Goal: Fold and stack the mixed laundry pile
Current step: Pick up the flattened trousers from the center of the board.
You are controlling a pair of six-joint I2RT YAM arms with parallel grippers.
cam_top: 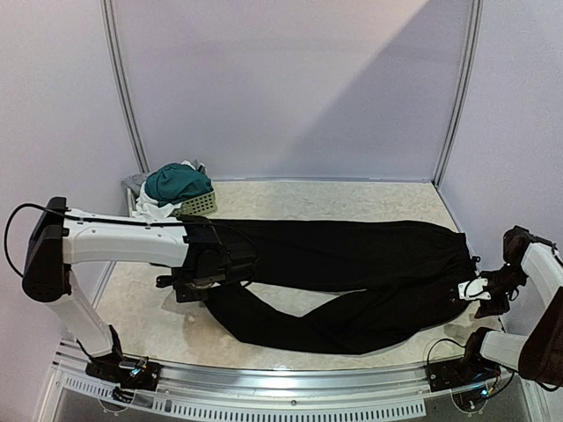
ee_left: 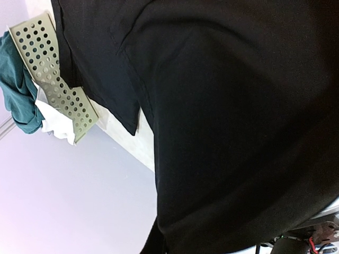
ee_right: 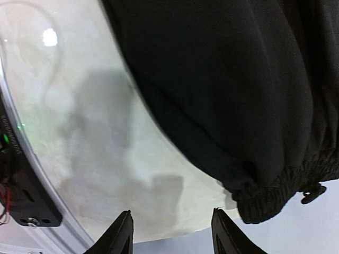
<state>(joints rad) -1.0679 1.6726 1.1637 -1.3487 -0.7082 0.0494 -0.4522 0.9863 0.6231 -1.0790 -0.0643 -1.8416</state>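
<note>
- Black trousers [cam_top: 352, 255] lie stretched across the table [cam_top: 334, 198] in the top view, running from the left hand [cam_top: 207, 272] to the right hand [cam_top: 482, 290]. One leg runs straight and the other bows toward the arms' bases. No fold is made in them yet.
- Beyond the left hand, toward the far wall, the teal shorts [cam_top: 179, 183] and a white cloth [cam_top: 151, 211] sit heaped on and beside a pale perforated basket [cam_top: 201, 204], unfolded. No stack shows anywhere.
- Left wrist view: black cloth fills most of it, hanging right against the camera, and this hand's fingers are hidden. The left hand is closed tight. From how the leg end leads into it in the top view, I judge that it pinches the trousers. The basket, shorts and white cloth show off to one side of it.
- Right wrist view: the fingers [ee_right: 123, 233] stand about half apart with only bare table between them, so this hand holds nothing. The trousers' gathered elastic band lies just beside it, clear of the fingertips.
- Judgement: the task is near its start. The trousers are laid out for a first fold, the shorts and cloth look untouched, and all the stacking is left.
</note>
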